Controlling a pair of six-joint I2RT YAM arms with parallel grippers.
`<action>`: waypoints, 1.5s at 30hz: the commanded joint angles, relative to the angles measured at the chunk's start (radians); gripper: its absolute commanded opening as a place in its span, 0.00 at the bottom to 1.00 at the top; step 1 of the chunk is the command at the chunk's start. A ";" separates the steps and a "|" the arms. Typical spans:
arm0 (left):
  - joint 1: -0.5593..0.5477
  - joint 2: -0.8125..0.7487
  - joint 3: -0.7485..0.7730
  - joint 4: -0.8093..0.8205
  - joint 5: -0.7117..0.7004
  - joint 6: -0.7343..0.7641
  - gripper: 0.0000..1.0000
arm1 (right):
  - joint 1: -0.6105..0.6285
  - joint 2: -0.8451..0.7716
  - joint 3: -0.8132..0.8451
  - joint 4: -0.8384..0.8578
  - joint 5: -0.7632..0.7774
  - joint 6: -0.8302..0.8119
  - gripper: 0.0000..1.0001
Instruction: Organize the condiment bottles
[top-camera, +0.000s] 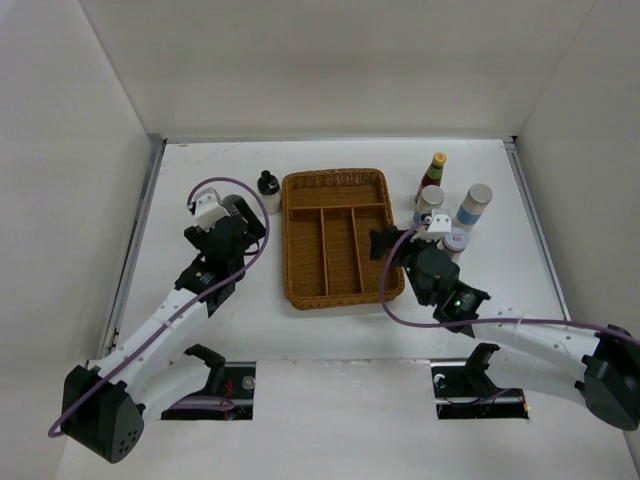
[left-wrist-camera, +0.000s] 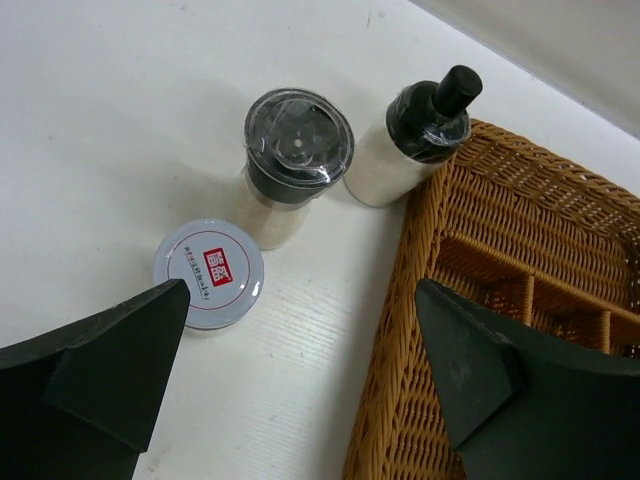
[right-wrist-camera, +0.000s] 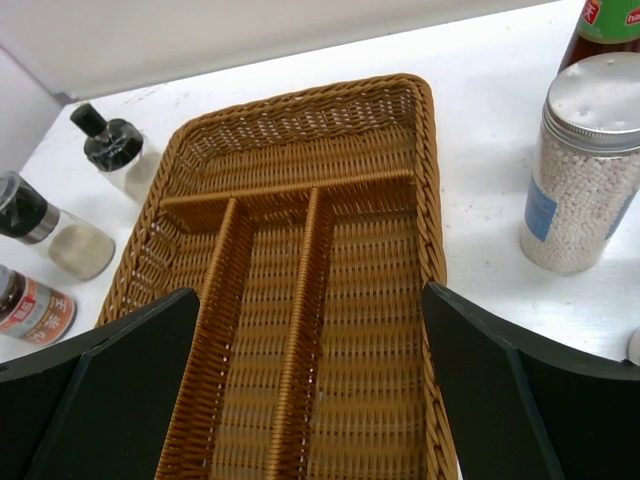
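The brown wicker tray (top-camera: 325, 262) lies mid-table. My left gripper (top-camera: 250, 222) is open and empty beside its left rim; in the left wrist view (left-wrist-camera: 300, 345) its jaws straddle bare table and the tray's edge (left-wrist-camera: 470, 240). Just ahead stand a white-lidded jar with a red label (left-wrist-camera: 208, 272), a dark-lidded grinder jar (left-wrist-camera: 298, 150) and a black-capped bottle (left-wrist-camera: 425, 125), (top-camera: 268, 184). My right gripper (top-camera: 384, 244), (right-wrist-camera: 310, 340) is open and empty over the tray's right compartment (right-wrist-camera: 380, 290). A blue-labelled, metal-lidded jar (right-wrist-camera: 585, 170) and the red yellow-capped bottle (top-camera: 432, 174) stand right of the tray.
Right of the tray also stand another blue-labelled jar (top-camera: 474, 207) and a small jar (top-camera: 456, 241) by the right wrist. White walls enclose the table on the left, back and right. The tray's compartments hold nothing.
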 joint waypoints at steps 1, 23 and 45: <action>-0.002 0.015 0.080 0.015 -0.009 0.007 1.00 | 0.010 0.001 -0.009 0.085 -0.026 -0.008 1.00; 0.035 0.592 0.445 0.222 0.155 0.280 0.82 | 0.015 0.061 -0.012 0.102 -0.074 0.010 0.85; 0.064 0.942 0.634 0.270 0.096 0.298 0.63 | 0.006 0.063 -0.016 0.116 -0.106 0.015 0.93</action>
